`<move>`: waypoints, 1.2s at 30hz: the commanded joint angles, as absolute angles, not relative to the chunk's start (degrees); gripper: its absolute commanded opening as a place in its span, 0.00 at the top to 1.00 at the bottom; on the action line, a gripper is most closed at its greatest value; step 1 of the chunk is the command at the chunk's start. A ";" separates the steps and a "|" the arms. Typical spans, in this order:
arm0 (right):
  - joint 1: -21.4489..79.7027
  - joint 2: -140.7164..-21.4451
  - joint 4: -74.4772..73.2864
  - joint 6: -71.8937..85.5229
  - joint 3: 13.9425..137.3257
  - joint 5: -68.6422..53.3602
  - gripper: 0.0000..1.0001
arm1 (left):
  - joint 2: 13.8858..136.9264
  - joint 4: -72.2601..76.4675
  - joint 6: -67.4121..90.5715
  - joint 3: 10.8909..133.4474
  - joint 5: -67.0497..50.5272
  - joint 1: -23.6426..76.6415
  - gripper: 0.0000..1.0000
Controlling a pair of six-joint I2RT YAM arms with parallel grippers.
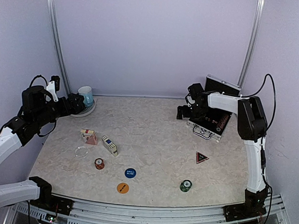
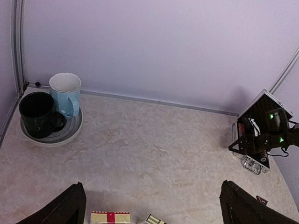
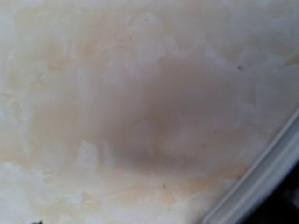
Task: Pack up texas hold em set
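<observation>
The silver case (image 1: 210, 125) lies open at the back right, with its lid (image 1: 222, 85) up. My right gripper (image 1: 183, 113) hangs low at the case's left edge, open and empty. Its own view shows only blurred tabletop and a silver case edge (image 3: 268, 175). Loose on the table are two card decks (image 1: 88, 133) (image 1: 110, 145), a red chip stack (image 1: 99, 163), a green chip stack (image 1: 186, 185), a blue button (image 1: 130, 173), an orange button (image 1: 123, 188) and a dark triangular marker (image 1: 202, 157). My left gripper (image 2: 152, 186) is raised at the back left, wide open and empty, above the decks (image 2: 110, 217).
A dark green mug (image 2: 37, 114) and a light blue mug (image 2: 65, 91) stand on a grey plate (image 2: 70, 133) in the back left corner. A clear round lid (image 1: 81, 151) lies near the decks. Walls close the back and sides.
</observation>
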State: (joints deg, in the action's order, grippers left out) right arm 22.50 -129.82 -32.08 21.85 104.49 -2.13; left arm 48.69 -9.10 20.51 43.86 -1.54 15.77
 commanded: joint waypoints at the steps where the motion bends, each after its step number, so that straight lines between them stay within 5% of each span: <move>1: 23.03 -132.42 -33.66 20.92 107.44 -2.66 0.01 | 48.70 -9.23 20.38 43.49 -1.85 15.41 0.01; 36: 33.07 -132.90 -27.65 14.87 105.27 -16.11 0.02 | 48.35 -9.42 20.30 43.42 -1.67 15.29 0.01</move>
